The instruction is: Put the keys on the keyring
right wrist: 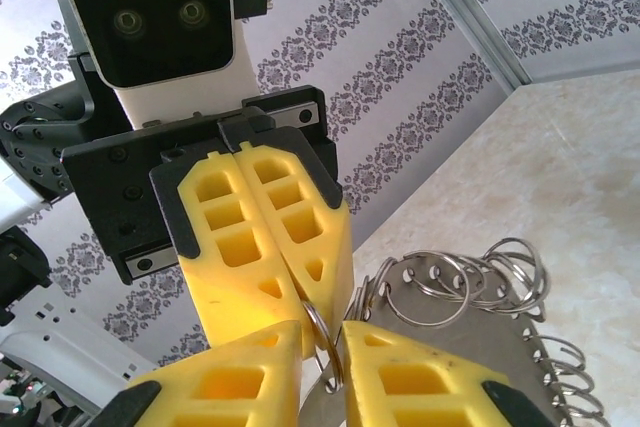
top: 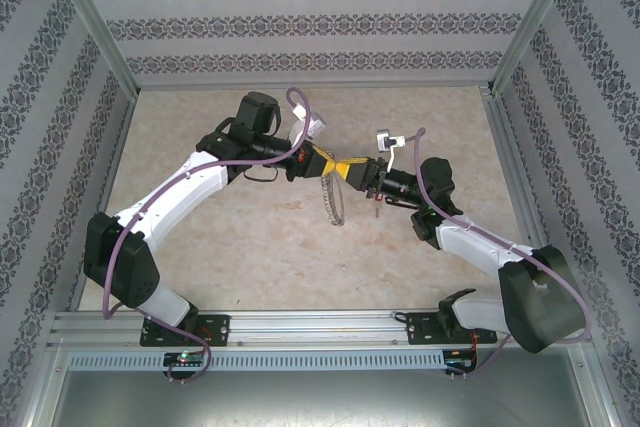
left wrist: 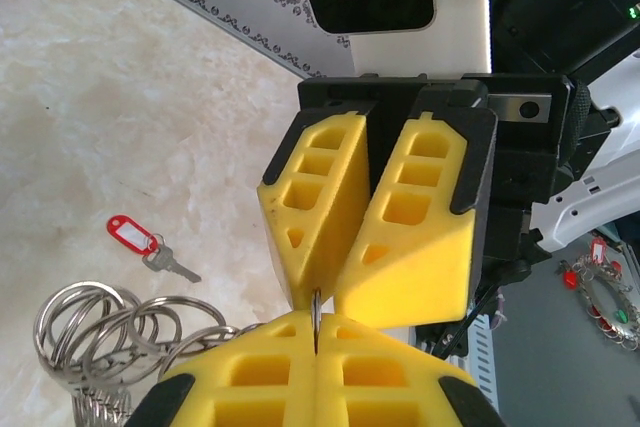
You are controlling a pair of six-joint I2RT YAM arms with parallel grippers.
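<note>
Keyring hangs centre of top view, left gripper clamped on it, right gripper narrowly apart round one ring; a crosswise pull may slip it, key lying on table, left of left wrist view.

No text, number, brand or sign can be read anywhere. The key has a red tag with a pale label window, but it is too small to show any writing.
</note>
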